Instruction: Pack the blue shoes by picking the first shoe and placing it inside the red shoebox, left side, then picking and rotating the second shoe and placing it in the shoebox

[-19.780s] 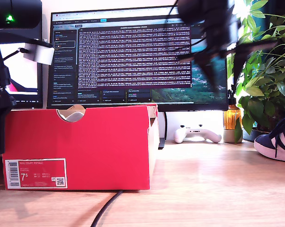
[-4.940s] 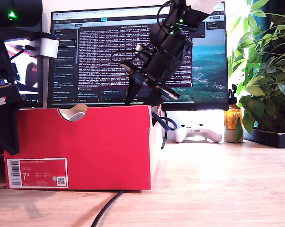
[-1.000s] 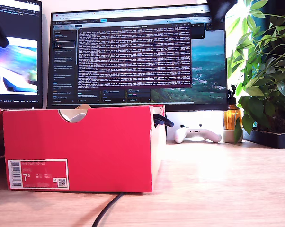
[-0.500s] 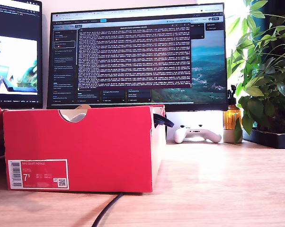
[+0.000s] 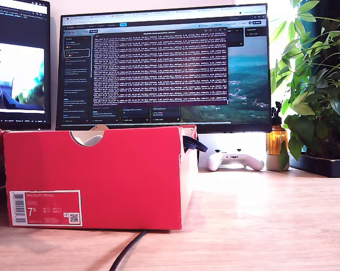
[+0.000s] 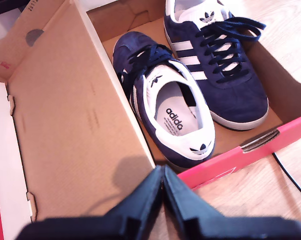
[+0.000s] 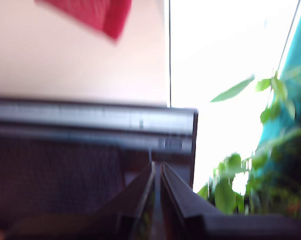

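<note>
The blue shoes lie side by side in the red shoebox [image 6: 230, 161], heel to toe. One shoe [image 6: 176, 107] has its heel toward the camera; the other [image 6: 221, 67] points the opposite way. My first gripper [image 6: 163, 171] hangs above the box's near wall, shut and holding nothing. My second gripper [image 7: 158, 167] is shut too, up by a monitor's edge, in a blurred view. In the exterior view the red shoebox [image 5: 102, 175] stands at the left, with a white shoe part [image 5: 88, 137] in its notch and dark laces [image 5: 194, 144] hanging over its end. No arm shows clearly there.
The box's open lid [image 6: 65, 115] lies beside the shoes. Behind the box are a large monitor [image 5: 164, 68] and a second screen [image 5: 17, 62]. A white game controller [image 5: 235, 160], an amber bottle [image 5: 276, 141] and a plant [image 5: 317, 84] stand at the exterior view's right. A black cable [image 5: 127, 251] crosses the front.
The shoe once at the exterior view's right is gone, and an arm came down over the box. After that, the dark arm parts left the top of that view.
</note>
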Controlling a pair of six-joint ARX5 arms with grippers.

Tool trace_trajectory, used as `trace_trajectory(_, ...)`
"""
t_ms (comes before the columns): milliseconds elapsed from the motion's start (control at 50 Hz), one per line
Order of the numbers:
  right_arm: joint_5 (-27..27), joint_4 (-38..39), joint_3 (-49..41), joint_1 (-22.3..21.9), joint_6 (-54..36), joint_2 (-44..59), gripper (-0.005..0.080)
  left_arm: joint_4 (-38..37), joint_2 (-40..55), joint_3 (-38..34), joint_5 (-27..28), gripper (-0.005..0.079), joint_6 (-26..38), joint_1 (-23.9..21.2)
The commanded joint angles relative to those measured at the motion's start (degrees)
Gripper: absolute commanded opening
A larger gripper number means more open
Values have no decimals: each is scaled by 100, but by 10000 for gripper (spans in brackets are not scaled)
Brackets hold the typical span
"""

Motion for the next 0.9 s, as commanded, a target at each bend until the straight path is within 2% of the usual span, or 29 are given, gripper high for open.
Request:
trace_trajectory(0, -70, 212, -39, -24, -76, -264, -5, 24, -11, -4, 13, -11, -22, 7)
trace_trajectory(220, -350, 538, -446, -302, -74, -533, -5, 24, -11, -4, 13, -11, -22, 7)
trace_trajectory(460, -448, 868, -1611, -632, -98, -997, -5, 24, -11, -4, 13, -11, -22, 7)
trace_trajectory(880, -435, 1353, -2785, -743, -492, -1473, -5, 24, -11, -4, 13, -11, -22, 7)
